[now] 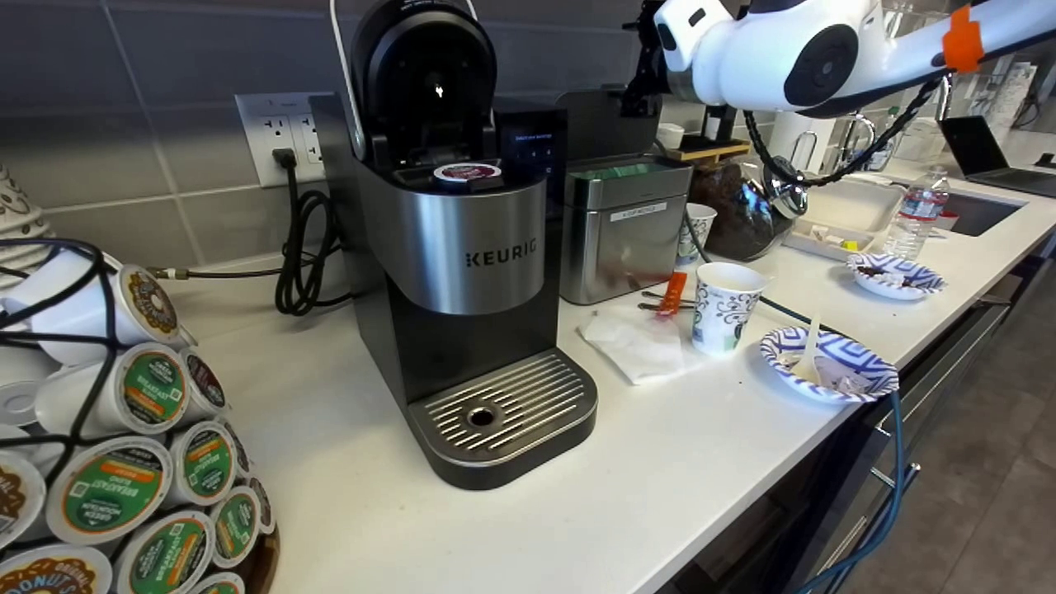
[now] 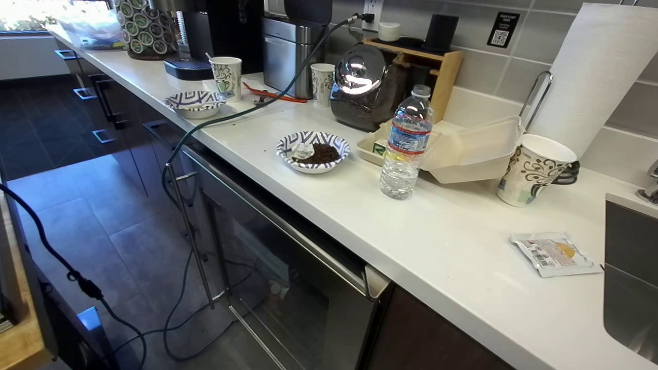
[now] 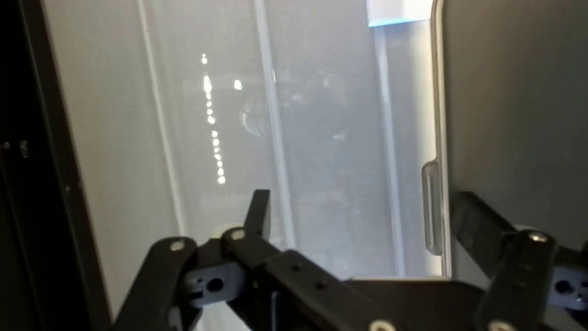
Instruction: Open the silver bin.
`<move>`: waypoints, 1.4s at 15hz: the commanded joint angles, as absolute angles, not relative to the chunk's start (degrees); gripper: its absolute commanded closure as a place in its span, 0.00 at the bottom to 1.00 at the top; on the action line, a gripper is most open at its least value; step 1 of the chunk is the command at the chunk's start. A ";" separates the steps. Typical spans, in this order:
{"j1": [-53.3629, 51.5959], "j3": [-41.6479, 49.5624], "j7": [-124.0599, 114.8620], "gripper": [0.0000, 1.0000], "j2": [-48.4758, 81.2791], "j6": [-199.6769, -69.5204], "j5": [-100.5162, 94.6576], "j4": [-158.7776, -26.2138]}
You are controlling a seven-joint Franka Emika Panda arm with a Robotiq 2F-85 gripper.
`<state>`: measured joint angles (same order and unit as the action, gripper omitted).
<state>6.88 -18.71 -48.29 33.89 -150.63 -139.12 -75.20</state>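
The silver bin is a boxy brushed-steel container behind and beside the coffee machine; it also shows in an exterior view. Its dark lid stands upright at the back, and the top is open with something green inside. My gripper is black and is in front of or beside the raised lid; contact cannot be told. In the wrist view my gripper has its fingers wide apart with nothing clasped. A dark panel with a bright edge and small tab, which looks like the lid, lies by the right finger.
The Keurig coffee machine stands close beside the bin, its head raised. A paper cup, a napkin and an orange-handled item lie before the bin. A dark glass jar stands beyond it. A cable crosses the counter.
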 commanded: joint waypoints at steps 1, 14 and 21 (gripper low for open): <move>6.91 -18.82 -48.71 0.00 34.82 -149.18 -137.30 -73.94; 5.92 -18.87 -45.59 0.00 38.10 -146.15 -129.12 -70.56; 7.90 -19.23 -52.21 0.00 31.60 -146.16 -127.27 -78.35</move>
